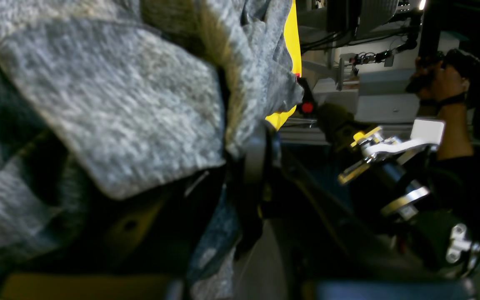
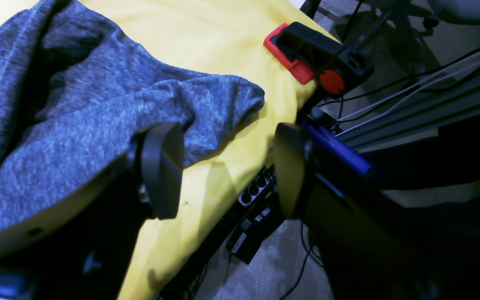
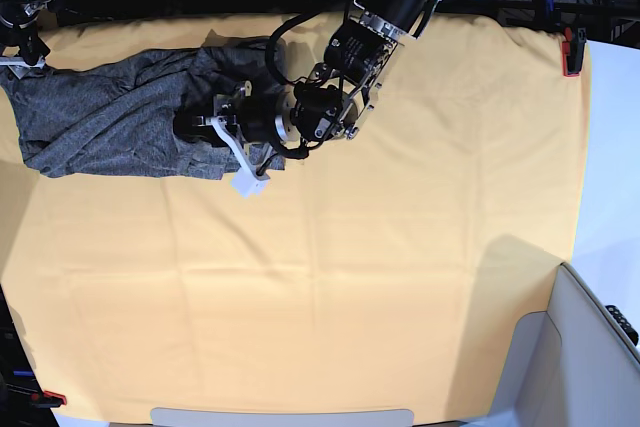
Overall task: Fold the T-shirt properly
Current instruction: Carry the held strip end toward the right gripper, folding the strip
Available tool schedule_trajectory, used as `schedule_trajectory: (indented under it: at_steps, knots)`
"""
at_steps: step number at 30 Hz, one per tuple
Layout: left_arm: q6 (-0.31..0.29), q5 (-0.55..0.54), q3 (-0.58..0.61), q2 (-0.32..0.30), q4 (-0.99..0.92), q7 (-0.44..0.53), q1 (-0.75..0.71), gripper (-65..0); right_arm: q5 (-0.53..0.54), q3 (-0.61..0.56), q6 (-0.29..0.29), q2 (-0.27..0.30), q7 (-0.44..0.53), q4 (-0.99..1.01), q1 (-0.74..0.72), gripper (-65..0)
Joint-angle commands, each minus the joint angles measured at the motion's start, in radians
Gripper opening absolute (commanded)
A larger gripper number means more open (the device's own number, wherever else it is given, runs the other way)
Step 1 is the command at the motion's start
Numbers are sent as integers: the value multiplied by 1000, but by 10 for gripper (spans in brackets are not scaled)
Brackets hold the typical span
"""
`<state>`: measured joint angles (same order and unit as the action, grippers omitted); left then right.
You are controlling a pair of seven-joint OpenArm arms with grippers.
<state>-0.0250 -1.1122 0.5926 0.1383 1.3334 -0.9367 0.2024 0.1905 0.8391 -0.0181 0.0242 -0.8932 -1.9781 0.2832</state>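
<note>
Heathered charcoal-grey knit makes up the T-shirt (image 3: pixel 110 112), which lies crumpled in a long, rumpled band along the far left part of the bench (image 3: pixel 300 287), on the plain yellow cloth (image 3: pixel 420 147) that covers it. The fabric shows a fine mottling of light and dark threads, no print, and many soft ridges and shadowed hollows where layers overlap. One end reaches the bench's left edge; the other bunches into a darker heap near the middle of the far side.

The left tool (image 3: pixel 205 129) sits at that bunched end, pressed into the folds. In the left wrist view the grey knit (image 1: pixel 111 108) fills most of the picture, draped over and around the dark fingers, which are nearly shut. A strip of yellow shows behind the fabric.

The right tool (image 2: pixel 227 166) hangs at the bench's far left corner, its two dark fingers (image 2: pixel 163 168) standing well apart with nothing between them. One finger hovers above a rounded fold of the shirt (image 2: pixel 98 112), the other is out past the cloth's edge. A red and black clamp (image 2: pixel 311 56) grips the yellow cloth near that corner, with cables and a power strip (image 2: pixel 252 196) lower down.
</note>
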Motion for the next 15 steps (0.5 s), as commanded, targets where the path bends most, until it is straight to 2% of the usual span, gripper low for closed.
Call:
schedule_trajectory:
  at_steps: [1, 4, 7, 10, 15]
  knots:
    - [-13, -29, 19, 19, 16, 6, 19, -526, -4, 3, -1, 12, 27, -17, 0, -305]
    - [-11, -32, 34, 19, 16, 28, 19, -434, -4, 3, -1, 12, 27, -17, -2, -305]
    - [-11, -33, 36, 19, 16, 80, 15, -385, -4, 3, -1, 4, 27, -16, -2, -305]
    - [-11, -32, 33, 19, 16, 112, 21, -383, -4, 3, -1, 0, 27, -16, -2, -305]
    - [-11, -32, 28, 19, 22, 107, 38, -383, -4, 3, 0, 3, 27, 18, -6, -305]
